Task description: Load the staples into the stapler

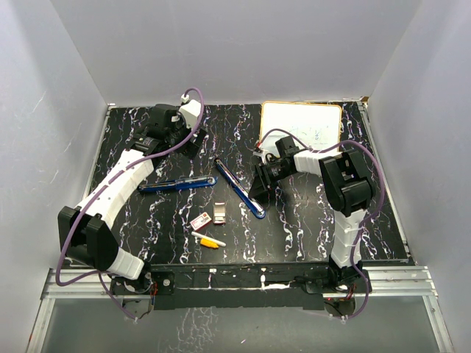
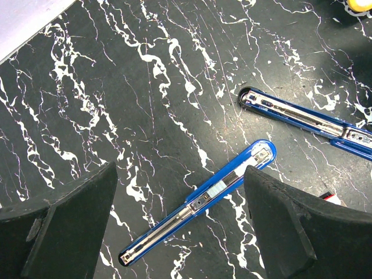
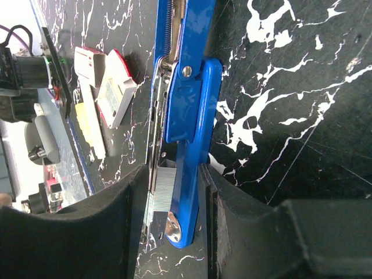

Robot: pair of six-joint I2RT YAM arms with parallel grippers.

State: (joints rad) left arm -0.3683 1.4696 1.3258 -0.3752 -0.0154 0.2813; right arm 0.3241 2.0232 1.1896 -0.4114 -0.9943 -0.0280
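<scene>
The right gripper (image 3: 174, 171) sat part open around the blue stapler (image 3: 187, 87) at its rounded end. It looked meant to steady the body while the magazine lay exposed. A ridged silvery strip (image 3: 161, 187) in the channel may have been staples; I could not tell. The red-and-white staple box (image 3: 116, 87) lay just beside the stapler, untouched. The left gripper (image 2: 180, 170) hung wide open and empty near a second blue stapler (image 1: 176, 184), out of the way.
</scene>
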